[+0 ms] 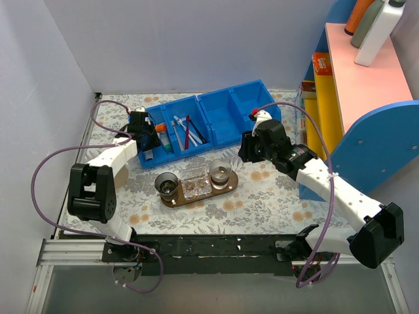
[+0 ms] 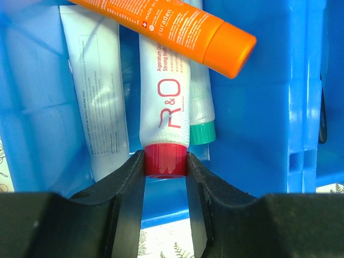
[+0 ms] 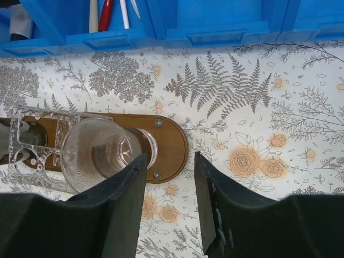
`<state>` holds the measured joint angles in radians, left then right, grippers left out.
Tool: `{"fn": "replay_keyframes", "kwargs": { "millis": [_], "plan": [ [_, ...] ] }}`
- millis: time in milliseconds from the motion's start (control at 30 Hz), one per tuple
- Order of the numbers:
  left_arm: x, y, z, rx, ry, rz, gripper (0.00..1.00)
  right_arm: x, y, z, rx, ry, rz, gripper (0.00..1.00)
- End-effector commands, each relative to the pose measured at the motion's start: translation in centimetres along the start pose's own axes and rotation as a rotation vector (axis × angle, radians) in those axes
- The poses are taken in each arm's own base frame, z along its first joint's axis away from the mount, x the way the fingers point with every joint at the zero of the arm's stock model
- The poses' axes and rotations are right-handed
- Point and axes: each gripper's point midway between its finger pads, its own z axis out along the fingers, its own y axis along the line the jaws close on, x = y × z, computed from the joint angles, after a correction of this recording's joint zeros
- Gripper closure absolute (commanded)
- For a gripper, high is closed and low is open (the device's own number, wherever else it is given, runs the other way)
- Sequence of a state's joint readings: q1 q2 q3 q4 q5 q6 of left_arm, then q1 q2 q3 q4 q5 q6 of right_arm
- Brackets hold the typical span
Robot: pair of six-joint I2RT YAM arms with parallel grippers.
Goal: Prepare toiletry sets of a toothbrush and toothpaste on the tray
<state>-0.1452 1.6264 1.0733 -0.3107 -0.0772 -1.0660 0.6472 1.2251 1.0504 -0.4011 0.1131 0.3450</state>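
Note:
In the left wrist view my left gripper (image 2: 165, 161) is shut on the red cap of the toothpaste (image 2: 164, 102), a white tube with red lettering lying in the leftmost blue bin (image 2: 258, 123). From above, that gripper (image 1: 145, 134) reaches into the bin. A slim white and pale-blue toothbrush (image 1: 177, 128) lies in the neighbouring bin. The brown oval tray (image 1: 178, 200) sits mid-table with glasses and a clear holder on it. My right gripper (image 1: 252, 147) hangs open over the tray's right end (image 3: 171, 141), with nothing between its fingers.
An orange tube (image 2: 177, 27), a green-capped tube (image 2: 202, 121) and another white tube (image 2: 97, 97) share the bin with the toothpaste. A red toothbrush (image 1: 188, 131) lies beside the white one. A glass (image 3: 99, 153) stands on the tray. A shelf unit (image 1: 366, 85) rises at right.

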Motion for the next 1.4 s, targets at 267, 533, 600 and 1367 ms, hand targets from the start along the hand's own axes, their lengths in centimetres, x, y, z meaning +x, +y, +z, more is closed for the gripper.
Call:
{"fn": "replay_keyframes", "kwargs": {
  "millis": [267,533,600,1367],
  "plan": [
    [-3.7,-1.5,-3.9,0.091,-0.149,0.023,1.0,-0.3,-0.1,-0.4,-0.001,-0.021,0.027,0.52],
    [-4.4,-1.8,-5.3,0.114,-0.189,0.042,1.0,-0.4,0.0,-0.6,-0.004,-0.027,0.028,0.53],
    [-4.6,-1.9,-5.6,0.118,-0.196,0.046,1.0,-0.7,0.0,-0.7,-0.005,-0.033,0.03,0.53],
    [-7.1,-2.4,-9.5,0.166,-0.346,0.056,1.0,-3.6,1.9,-1.4,-0.076,-0.079,-0.003,0.53]
  ]
}}
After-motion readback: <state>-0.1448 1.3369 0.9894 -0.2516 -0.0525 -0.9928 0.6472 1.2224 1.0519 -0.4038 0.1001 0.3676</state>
